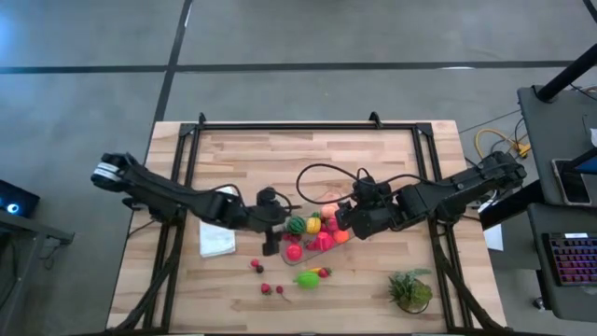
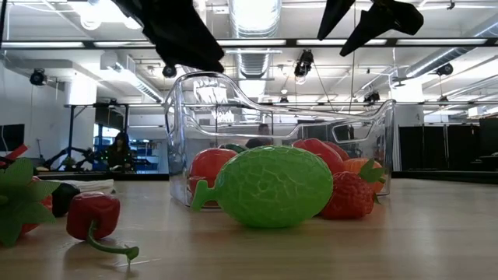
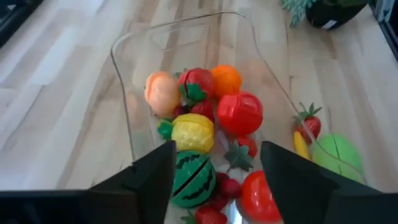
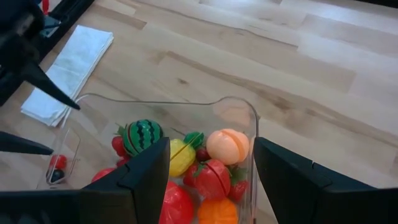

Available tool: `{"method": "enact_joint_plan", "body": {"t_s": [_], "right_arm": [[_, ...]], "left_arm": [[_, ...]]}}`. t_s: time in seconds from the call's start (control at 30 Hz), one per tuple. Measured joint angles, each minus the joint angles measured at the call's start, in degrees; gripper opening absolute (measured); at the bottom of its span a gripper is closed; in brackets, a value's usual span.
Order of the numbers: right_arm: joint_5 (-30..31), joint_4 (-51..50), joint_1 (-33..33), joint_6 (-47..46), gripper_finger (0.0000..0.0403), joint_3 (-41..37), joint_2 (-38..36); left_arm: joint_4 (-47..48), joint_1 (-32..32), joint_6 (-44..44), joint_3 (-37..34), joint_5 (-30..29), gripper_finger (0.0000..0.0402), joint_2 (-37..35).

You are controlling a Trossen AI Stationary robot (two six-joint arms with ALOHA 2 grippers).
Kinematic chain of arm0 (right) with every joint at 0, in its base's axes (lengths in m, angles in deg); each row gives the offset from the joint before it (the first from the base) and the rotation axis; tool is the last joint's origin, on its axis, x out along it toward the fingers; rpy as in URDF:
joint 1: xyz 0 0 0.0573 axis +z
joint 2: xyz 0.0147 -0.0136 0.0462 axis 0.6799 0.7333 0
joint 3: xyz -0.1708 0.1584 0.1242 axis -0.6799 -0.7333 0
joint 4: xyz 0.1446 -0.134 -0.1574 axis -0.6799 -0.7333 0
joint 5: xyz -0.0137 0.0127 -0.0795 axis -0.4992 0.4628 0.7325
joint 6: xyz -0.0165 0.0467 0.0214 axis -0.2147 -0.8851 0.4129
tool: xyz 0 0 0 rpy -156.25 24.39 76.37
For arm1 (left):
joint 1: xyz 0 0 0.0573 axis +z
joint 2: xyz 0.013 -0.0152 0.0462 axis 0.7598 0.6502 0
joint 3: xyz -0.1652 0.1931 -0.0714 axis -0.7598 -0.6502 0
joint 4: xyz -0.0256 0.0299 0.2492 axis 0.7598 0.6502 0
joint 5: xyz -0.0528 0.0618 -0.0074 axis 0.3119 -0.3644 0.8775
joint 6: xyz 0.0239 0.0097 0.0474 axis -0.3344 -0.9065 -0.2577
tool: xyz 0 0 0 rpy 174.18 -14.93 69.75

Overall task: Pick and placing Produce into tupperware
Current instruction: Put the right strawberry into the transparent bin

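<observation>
From above, the clear rectangular plastic tupperware (image 1: 315, 235) sits mid-desk (image 1: 280, 159), full of coloured toy produce (image 1: 313, 224), between the left claw (image 1: 271, 245) and right claw (image 1: 343, 222); a white folded cloth (image 1: 217, 240) lies beside it. The low view shows a lime-green melon (image 2: 271, 187) standing outside the container's wall. The left wrist view shows its fingers (image 3: 146, 180) parted over a striped watermelon (image 3: 193, 178). The right wrist view shows its fingers (image 4: 149, 171) straddling the container's rim, whether gripping I cannot tell.

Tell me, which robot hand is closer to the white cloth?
The left hand. It hangs over the left end of the tupperware, right next to the white cloth. The right hand is over the tupperware's other end, so the produce sits between it and the cloth.
</observation>
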Motion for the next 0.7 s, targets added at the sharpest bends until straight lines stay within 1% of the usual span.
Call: {"method": "enact_joint_plan", "body": {"t_s": [0.1,0.2,0.27,0.33,0.4,0.47,0.57,0.7], "right_arm": [[-0.6,0.0,0.0,0.0,0.0224,0.0,0.0],[-0.8,-0.1,0.0,0.1,0.0224,0.0,0.0],[-0.8,-0.2,0.0,0.5,0.0224,0.0,0.0],[-0.7,-0.2,0.0,0.6,0.0224,0.0,0.0],[-0.5,-0.2,0.0,1.2,0.0224,0.0,0.0],[-0.3,-0.2,-0.1,1.5,0.0224,0.0,0.0],[-0.3,-0.2,0.0,1.5,0.0224,0.0,0.0],[-0.3,-0.2,0.0,1.5,0.0224,0.0,0.0]], "left_arm": [[5.6,0.0,-2.7,0.4,0.0,0.0245,-2.2],[15.0,-0.7,-6.0,0.4,0.1,0.0252,-5.6],[21.0,-1.4,-5.9,0.0,2.0,0.0253,-8.2],[25.0,-2.0,-5.8,-1.0,6.2,0.0253,-10.0],[26.0,-3.0,-5.1,-2.8,11.1,0.0253,-11.4],[26.1,-4.1,-2.0,-4.3,14.3,0.0253,-12.4],[26.0,-5.8,1.5,-6.3,15.1,0.0253,-12.6],[26.1,-8.2,3.4,-8.0,15.2,0.0253,-11.9]]}}
